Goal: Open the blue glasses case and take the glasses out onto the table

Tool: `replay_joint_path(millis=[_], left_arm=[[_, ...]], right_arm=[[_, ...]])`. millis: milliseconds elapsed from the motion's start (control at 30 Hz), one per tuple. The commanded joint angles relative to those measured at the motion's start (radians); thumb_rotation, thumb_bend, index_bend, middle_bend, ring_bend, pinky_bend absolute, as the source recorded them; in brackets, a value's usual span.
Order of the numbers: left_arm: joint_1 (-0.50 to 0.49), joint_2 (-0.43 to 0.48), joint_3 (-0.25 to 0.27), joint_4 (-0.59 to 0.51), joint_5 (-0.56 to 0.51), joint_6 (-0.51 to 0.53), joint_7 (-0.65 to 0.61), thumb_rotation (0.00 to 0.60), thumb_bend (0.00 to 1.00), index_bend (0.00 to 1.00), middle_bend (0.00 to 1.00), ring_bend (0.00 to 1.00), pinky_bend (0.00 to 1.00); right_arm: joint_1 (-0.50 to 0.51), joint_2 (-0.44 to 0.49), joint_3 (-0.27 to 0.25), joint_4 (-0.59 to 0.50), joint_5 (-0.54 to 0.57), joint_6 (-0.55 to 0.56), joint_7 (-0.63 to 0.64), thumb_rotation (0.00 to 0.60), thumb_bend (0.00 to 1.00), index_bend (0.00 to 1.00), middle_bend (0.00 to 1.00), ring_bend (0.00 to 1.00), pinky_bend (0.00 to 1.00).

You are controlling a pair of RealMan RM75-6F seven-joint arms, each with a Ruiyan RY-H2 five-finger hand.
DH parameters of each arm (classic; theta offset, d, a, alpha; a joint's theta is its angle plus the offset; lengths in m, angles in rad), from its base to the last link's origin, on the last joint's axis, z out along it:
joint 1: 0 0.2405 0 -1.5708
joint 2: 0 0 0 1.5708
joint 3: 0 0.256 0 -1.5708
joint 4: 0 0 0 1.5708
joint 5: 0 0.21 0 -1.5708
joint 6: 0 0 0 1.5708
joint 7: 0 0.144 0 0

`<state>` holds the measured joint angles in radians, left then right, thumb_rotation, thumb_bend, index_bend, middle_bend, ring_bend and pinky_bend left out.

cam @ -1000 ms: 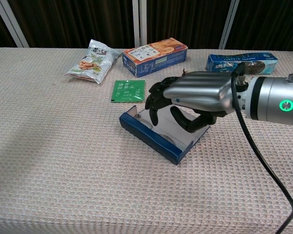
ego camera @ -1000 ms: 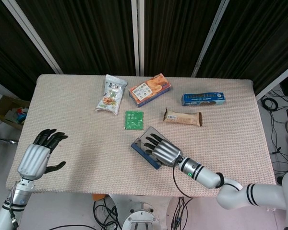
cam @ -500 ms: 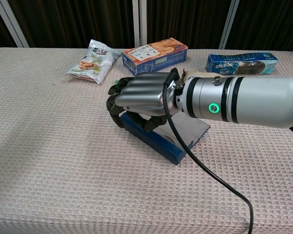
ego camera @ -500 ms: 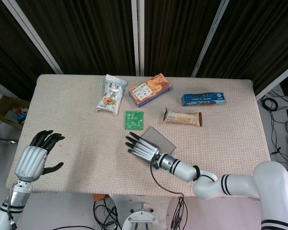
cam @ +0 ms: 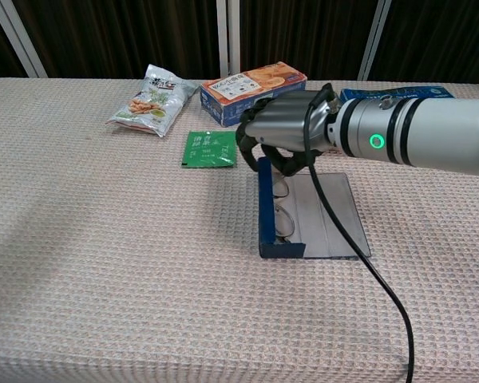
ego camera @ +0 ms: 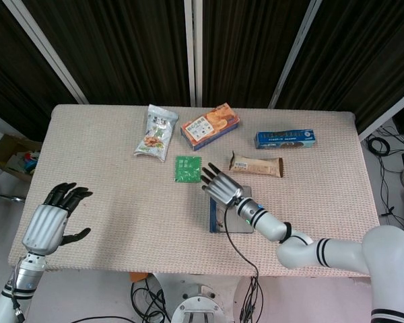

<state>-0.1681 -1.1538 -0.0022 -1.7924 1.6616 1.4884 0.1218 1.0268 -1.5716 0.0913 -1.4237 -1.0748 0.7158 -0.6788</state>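
- Dark curtains with pale uprights hang behind the bench (ego camera: pixel 87 175), which wears a beige woven cloth.
- At the near left corner my left hand (ego camera: pixel 51 221) hovers over the edge of the bench, its fingers spread apart and nothing in them.
- Toward the far side lies a snack bag (ego camera: pixel 156 132), and just right of it an orange biscuit box (ego camera: pixel 210 124) set at a slant.
- Nearer me than those two, a small green packet (ego camera: pixel 188 168) lies flat on the cloth.
- Right of the green packet is my right hand (cam: pixel 283 128), its fingers curled down over the far end of the blue glasses case (cam: pixel 267 209). From the chest view the fingertips look to be on the case's upright blue wall, but I cannot tell whether they truly grip it.
- That case sits near the middle of the bench, toward my side, and it is open: its blue side stands on edge while its grey flap (cam: pixel 327 215) lies flat on the cloth to the right.
- Inside, against the blue wall, I can see the glasses (cam: pixel 282 211), not yet out on the bench.
- Beyond the case lies a brown wrapped bar (ego camera: pixel 256 164).
- Farthest right is a long blue box (ego camera: pixel 286 138).
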Motion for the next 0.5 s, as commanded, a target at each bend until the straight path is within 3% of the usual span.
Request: replay_joint_path(millis=[33, 167, 233, 400, 500], left_arm=[[-0.002, -0.001, -0.001, 0.002, -0.001, -0.004, -0.003, 0.600, 0.05, 0.24, 0.22, 0.13, 0.14], [-0.008, -0.005, -0.003, 0.006, 0.000, -0.012, -0.004, 0.600, 0.05, 0.24, 0.22, 0.13, 0.14], [-0.011, -0.007, -0.004, 0.007, 0.000, -0.016, -0.004, 0.600, 0.05, 0.24, 0.22, 0.13, 0.14], [-0.024, -0.012, -0.010, -0.001, -0.003, -0.032, 0.007, 0.600, 0.05, 0.24, 0.22, 0.13, 0.14], [-0.025, -0.011, -0.011, -0.010, -0.004, -0.034, 0.018, 0.600, 0.05, 0.24, 0.22, 0.13, 0.14]], right_arm=[[-0.036, 0.055, -0.021, -0.023, 0.043, 0.030, 0.004, 0.600, 0.95, 0.41, 0.18, 0.00, 0.00], [-0.079, 0.124, -0.042, -0.091, 0.029, 0.055, 0.060, 0.600, 0.93, 0.40, 0.18, 0.00, 0.00], [-0.096, 0.149, -0.045, -0.118, 0.003, 0.064, 0.104, 0.600, 0.87, 0.40, 0.18, 0.00, 0.00], [-0.102, 0.144, -0.029, -0.107, -0.075, 0.063, 0.202, 0.600, 0.45, 0.38, 0.18, 0.00, 0.00], [-0.088, 0.102, -0.024, -0.065, -0.105, 0.059, 0.208, 0.600, 0.32, 0.34, 0.16, 0.00, 0.00]])
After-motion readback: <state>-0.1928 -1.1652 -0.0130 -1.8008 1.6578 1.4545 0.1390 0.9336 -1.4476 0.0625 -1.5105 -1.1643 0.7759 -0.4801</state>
